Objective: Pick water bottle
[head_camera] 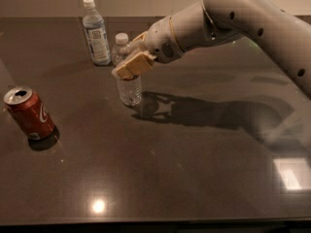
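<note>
Soda can [29,113]: far left on the dark table [194,169], upright, well apart from everything else; it plays no part in the approach.
Slimmer bottle [95,33]: upright at the back, just left of and behind the target, near it but apart, with a gap showing between the two.
Water bottle [129,89]: upright left of the table's middle, long axis vertical, white cap at the top and the clear lower body free below the gripper.
Gripper [129,62]: at the bottle's upper middle, reaching in from the right; its tan pad crosses the front of the bottle, so the bottle sits directly at the gripper, not beside it.
Gripper state: cannot tell whether it has clamped onto the bottle or merely sits around it.
Arm [233,13]: slopes down from the upper right to the bottle.
Key relation: with the bottle's axis vertical and the gripper crossing it sideways, the lift probably wants to go straight up, away from the slimmer bottle.
</note>
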### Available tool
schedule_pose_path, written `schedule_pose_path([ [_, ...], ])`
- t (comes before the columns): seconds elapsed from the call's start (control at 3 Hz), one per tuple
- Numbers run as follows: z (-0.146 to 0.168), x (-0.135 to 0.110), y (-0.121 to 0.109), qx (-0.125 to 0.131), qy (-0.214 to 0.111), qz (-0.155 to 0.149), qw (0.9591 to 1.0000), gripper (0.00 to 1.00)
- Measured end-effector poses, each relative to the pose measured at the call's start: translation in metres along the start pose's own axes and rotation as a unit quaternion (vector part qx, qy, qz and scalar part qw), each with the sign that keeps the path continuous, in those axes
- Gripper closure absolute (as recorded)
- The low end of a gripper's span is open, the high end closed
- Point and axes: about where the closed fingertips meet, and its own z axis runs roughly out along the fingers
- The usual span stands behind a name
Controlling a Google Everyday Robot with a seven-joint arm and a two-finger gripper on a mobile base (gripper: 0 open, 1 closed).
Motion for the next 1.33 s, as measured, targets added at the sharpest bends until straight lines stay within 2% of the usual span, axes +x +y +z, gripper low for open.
schedule_pose_path([
  [0.33, -0.007, -0.007, 0.000, 0.002, -0.011, 0.003, 0.9999, 0.64],
  [0.67, -0.027, -0.027, 0.004, 0.000, -0.027, 0.006, 0.9996, 0.88],
  [1.0, -0.054, -0.056, 0.010, 0.001, -0.037, 0.002, 0.9993, 1.00],
  [1.33, -0.107, -0.115, 0.018, 0.027, -0.032, -0.016, 0.9990, 1.00],
])
